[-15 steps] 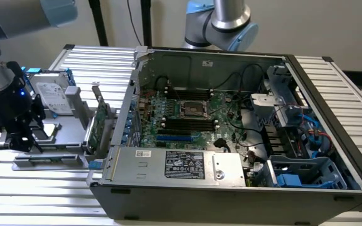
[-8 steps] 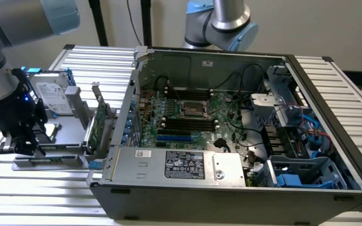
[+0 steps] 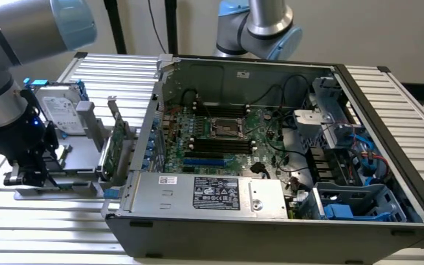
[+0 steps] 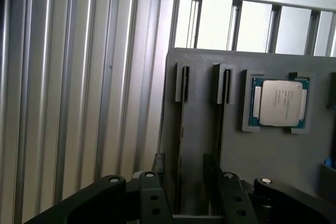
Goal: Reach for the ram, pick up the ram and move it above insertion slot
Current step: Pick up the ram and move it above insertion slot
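In the wrist view a grey holder tray point(image 4: 273, 156) has two long narrow slots. A thin dark strip runs edge-on in each one; I take the nearer strip point(image 4: 180, 145) for the ram, though its green does not show from this angle. My gripper point(image 4: 191, 203) hangs just above the tray's near end, open, its black fingers point(image 4: 151, 195) standing on either side of the left slot with nothing between them. In the exterior view the gripper point(image 3: 26, 175) is low over the front of the tray point(image 3: 75, 190), at that view's left.
A CPU chip point(image 4: 278, 102) lies in a recess of the tray. A silver hard drive point(image 3: 59, 113) and a green expansion card point(image 3: 116, 146) stand on the tray. The open computer case point(image 3: 271, 143) with motherboard and dark memory slots point(image 3: 220, 144) sits to the right on the ribbed metal table point(image 3: 42, 232).
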`<state>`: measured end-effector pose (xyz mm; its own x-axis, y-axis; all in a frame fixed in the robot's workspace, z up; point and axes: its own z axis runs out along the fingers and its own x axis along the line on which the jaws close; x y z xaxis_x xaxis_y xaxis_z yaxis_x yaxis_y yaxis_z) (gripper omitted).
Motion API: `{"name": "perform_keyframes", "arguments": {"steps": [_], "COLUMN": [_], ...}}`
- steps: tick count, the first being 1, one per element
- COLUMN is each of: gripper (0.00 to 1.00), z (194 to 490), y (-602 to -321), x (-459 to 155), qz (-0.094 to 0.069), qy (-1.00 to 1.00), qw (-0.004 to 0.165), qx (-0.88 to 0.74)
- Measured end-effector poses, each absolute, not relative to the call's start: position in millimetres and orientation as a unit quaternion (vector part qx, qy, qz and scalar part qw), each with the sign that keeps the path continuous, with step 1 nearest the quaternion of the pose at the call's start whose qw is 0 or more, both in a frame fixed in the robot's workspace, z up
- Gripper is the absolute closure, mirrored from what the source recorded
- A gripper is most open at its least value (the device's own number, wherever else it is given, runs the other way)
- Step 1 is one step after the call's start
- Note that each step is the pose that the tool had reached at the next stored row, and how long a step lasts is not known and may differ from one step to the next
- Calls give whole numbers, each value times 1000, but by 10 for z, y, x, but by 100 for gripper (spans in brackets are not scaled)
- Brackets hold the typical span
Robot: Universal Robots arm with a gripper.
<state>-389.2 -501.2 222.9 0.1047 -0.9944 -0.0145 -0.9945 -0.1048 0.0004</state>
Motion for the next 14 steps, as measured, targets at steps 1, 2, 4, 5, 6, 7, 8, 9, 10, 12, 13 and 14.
{"name": "perform_keyframes", "arguments": {"steps": [1, 2, 4, 5, 6, 7, 8, 9, 10, 12, 13, 14], "gripper": [58, 58, 58, 58, 58, 58, 58, 58, 58, 58, 58, 60], "z": [2211, 2193, 2157, 2139, 2120, 2102, 2089, 2077, 2067, 2052, 2047, 2042], "y": [-5012, -5012, -5012, -5012, -5012, -5012, -5012, -5012, -5012, -5013, -5012, -5012], "x": [-3891, -3891, -3890, -3890, -3889, -3889, -3888, -3887, -3886, -3882, -3879, -3877], "qz": [6, 6, 6, 6, 6, 6, 6, 6, 6, 6, 7, 7], "qy": [669, 669, 668, 668, 668, 668, 667, 667, 667, 667, 667, 666], "qw": [5, 5, 5, 5, 4, 4, 4, 4, 4, 4, 3, 3], "qx": [-743, -743, -744, -744, -744, -744, -745, -745, -745, -745, -745, -746]}}
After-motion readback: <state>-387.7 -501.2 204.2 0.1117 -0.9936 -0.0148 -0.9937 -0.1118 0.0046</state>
